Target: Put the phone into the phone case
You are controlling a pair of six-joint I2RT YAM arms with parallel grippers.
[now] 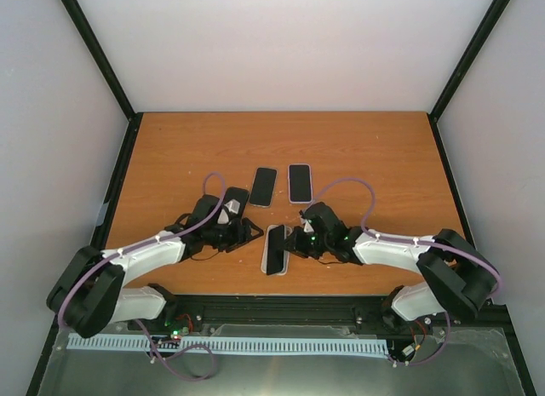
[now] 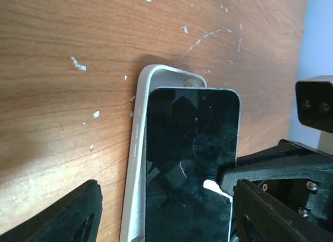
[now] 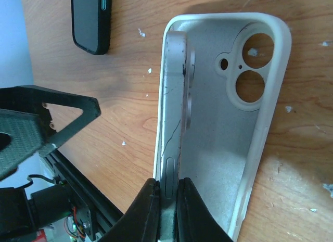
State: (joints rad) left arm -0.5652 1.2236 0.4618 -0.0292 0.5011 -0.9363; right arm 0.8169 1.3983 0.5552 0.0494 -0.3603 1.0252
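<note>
The phone (image 2: 190,164), black screen up, rests tilted in the white phone case (image 2: 136,164), its left long edge down in the case and its right edge lifted. My right gripper (image 3: 169,200) is shut on that lifted edge of the phone (image 3: 174,122), above the case's grey inside (image 3: 244,127) with its camera holes. My left gripper (image 2: 175,211) is open just left of the phone's left long edge, one finger (image 2: 62,216) left of the case. From above, both grippers (image 1: 243,230) (image 1: 294,238) flank the phone (image 1: 276,251).
Two more phones (image 1: 264,186) (image 1: 299,182) lie side by side further back on the wooden table. A dark phone or case (image 3: 92,21) (image 1: 236,198) lies by my left wrist. The black front rail (image 3: 67,174) runs in front of the grippers.
</note>
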